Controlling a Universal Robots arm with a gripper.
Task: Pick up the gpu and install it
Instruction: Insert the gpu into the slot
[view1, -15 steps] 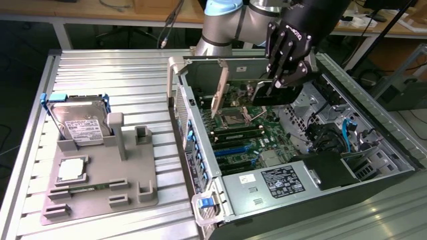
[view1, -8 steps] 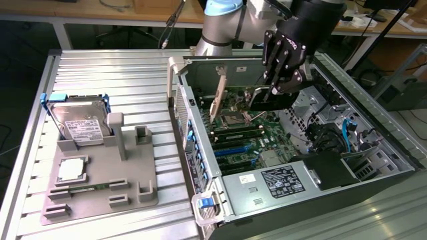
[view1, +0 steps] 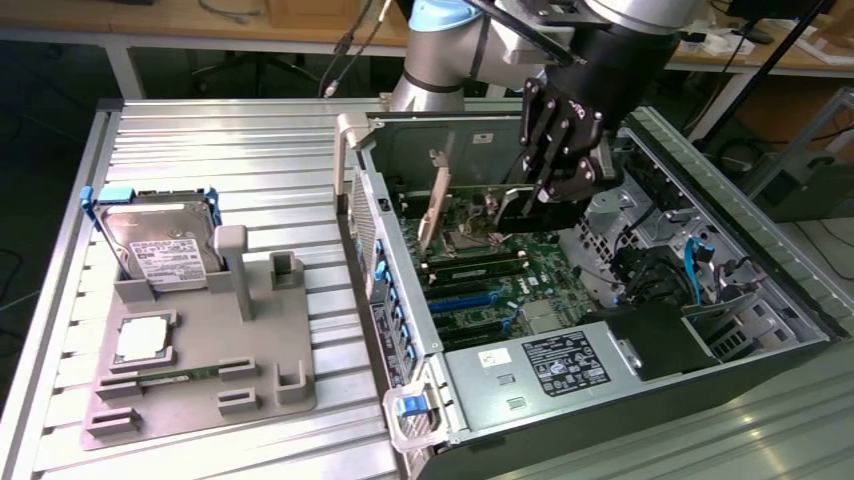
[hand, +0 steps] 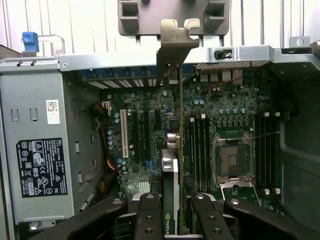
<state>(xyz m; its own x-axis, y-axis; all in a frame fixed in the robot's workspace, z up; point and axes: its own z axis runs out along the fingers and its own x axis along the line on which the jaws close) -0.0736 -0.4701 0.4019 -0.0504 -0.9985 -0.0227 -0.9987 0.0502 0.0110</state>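
Observation:
The gpu (hand: 171, 165) stands edge-on inside the open computer case (view1: 400, 300), held above the motherboard's expansion slots. Its silver end bracket (hand: 176, 37) reaches the case's rear slot opening. My gripper (hand: 174, 202) is shut on the card, with one black finger (hand: 149, 215) on either side of it. In the exterior view the gripper (view1: 531, 212) hangs within the case over the motherboard (view1: 494, 285). From there the gpu (view1: 470, 205) runs toward that view's left, ending at its bracket (view1: 435, 200). The card's edge is not in a slot.
A grey fixture (view1: 200, 370) on the ribbed table holds a silver hard drive (view1: 160, 245), a processor (view1: 144, 340) and a thin memory stick (view1: 174, 378). Inside the case are the power supply (view1: 534, 365), an empty processor socket (hand: 231, 162) and a white slot (hand: 123, 132).

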